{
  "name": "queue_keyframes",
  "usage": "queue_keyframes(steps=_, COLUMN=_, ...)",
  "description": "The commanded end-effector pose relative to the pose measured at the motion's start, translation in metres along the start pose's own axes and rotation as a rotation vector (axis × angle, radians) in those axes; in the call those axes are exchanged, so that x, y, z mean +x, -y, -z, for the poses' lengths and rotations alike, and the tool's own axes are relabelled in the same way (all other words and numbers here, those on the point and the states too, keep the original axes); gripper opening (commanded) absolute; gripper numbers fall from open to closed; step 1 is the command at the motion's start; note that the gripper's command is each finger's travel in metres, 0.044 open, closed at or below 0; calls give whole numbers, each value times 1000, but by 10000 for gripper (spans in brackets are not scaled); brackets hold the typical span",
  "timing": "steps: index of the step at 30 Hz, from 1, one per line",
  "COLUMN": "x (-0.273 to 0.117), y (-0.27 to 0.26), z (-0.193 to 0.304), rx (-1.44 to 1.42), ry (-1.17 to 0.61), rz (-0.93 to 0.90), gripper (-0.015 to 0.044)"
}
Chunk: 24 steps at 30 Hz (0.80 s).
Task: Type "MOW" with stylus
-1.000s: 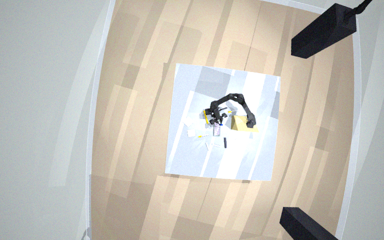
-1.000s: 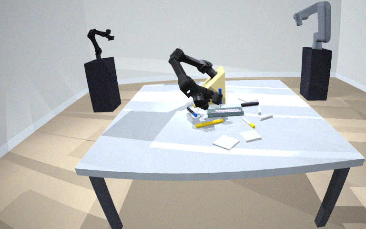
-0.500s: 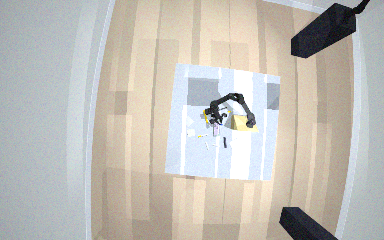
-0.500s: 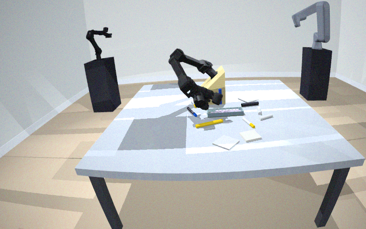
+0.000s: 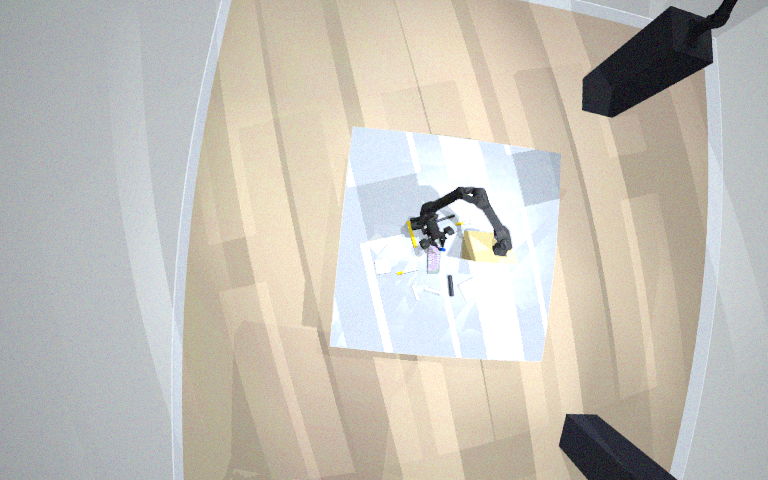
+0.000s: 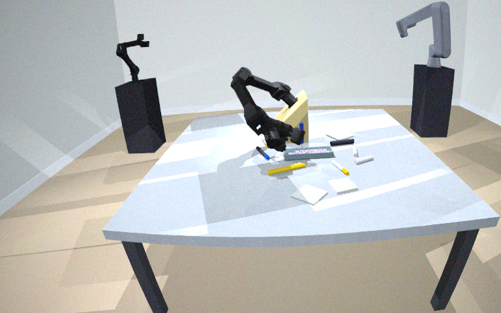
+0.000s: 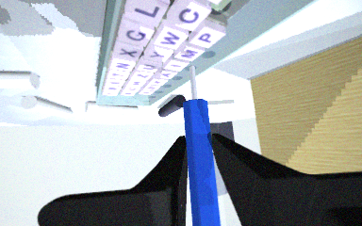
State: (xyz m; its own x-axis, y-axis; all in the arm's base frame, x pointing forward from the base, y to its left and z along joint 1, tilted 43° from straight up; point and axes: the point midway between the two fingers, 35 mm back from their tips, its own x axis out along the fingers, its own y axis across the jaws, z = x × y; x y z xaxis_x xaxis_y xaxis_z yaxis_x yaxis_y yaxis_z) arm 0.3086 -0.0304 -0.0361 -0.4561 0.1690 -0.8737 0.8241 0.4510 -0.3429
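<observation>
My gripper (image 5: pixel 441 244) (image 6: pixel 301 135) (image 7: pixel 198 140) is shut on the blue stylus (image 6: pixel 301 128) (image 7: pixel 203 184), which stands roughly upright with its thin pale tip down. The teal keyboard (image 6: pixel 310 157) (image 7: pixel 255 28) has rows of pale lettered keys. In the wrist view the stylus tip shows just beside the M key (image 7: pixel 189 54), at the edge of the key row. Whether it touches anything cannot be told. The W key (image 7: pixel 171 38) lies in the middle row, and the P key (image 7: pixel 205 38) is beside the M. The O key cannot be made out.
A yellow wedge block (image 5: pixel 478 247) (image 6: pixel 303 121) (image 7: pixel 306 104) stands by the arm's base. A thick yellow stick (image 5: pixel 412 234) (image 6: pixel 286 169) and a blue-tipped black marker (image 6: pixel 263 152) lie near the keyboard. A black cylinder (image 5: pixel 450 285) (image 6: pixel 342 142), a yellow-ended pen (image 6: pixel 340 167) and a white tile (image 6: pixel 342 185) lie beyond.
</observation>
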Motion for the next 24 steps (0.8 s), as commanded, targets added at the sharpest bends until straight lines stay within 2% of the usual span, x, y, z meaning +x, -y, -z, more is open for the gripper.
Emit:
queue_keyframes(steps=1, x=1, y=0, z=-3, rx=-4, ry=5, rz=0, gripper=81)
queue_keyframes(steps=24, x=5, y=0, z=-10, rx=-4, ry=5, rz=0, gripper=81)
